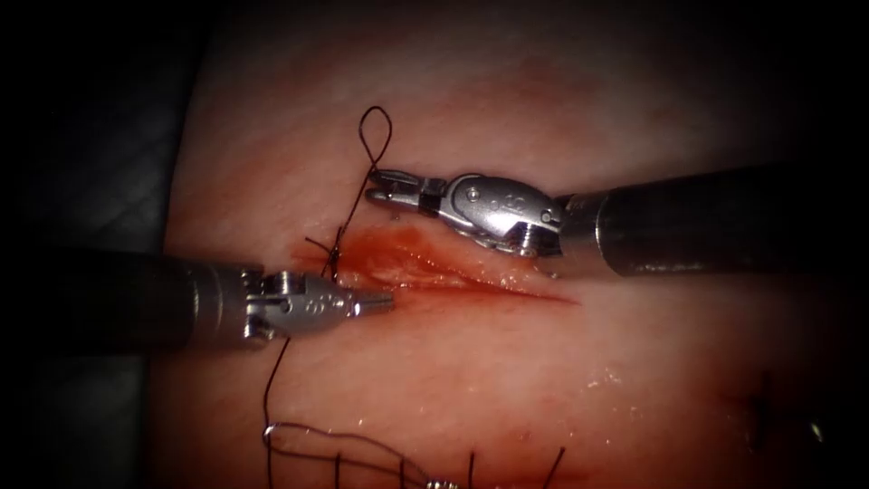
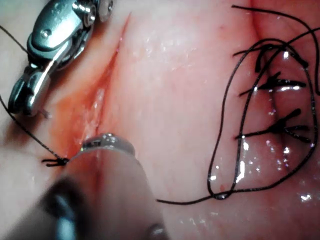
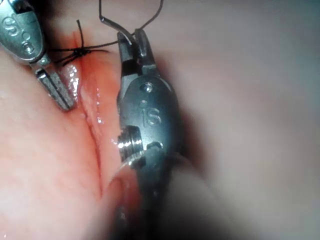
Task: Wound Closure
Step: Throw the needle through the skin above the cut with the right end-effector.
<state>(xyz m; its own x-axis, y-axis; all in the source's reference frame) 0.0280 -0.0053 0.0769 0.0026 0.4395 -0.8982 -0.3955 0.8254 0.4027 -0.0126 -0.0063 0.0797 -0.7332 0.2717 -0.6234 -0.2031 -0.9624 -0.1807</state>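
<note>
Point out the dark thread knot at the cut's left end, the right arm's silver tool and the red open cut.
dark thread knot (image 1: 333,256), endoscope view, tied centre.
right arm's silver tool (image 1: 378,186), endoscope view, jaw tips on thread.
red open cut (image 1: 425,264), endoscope view, wet middle.

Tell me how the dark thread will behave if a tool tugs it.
The thread likely acts floppy: it curls into a loop above the right hand, whose jaws are slightly parted. It probably weighs little, lying in loose curves on the tissue. A tug may be resisted at the knot.

right tool (image 1: 378,186) above cut (image 1: 453,272) | left tool (image 1: 380,303) at cut's left end | knot (image 1: 333,254) between
</note>
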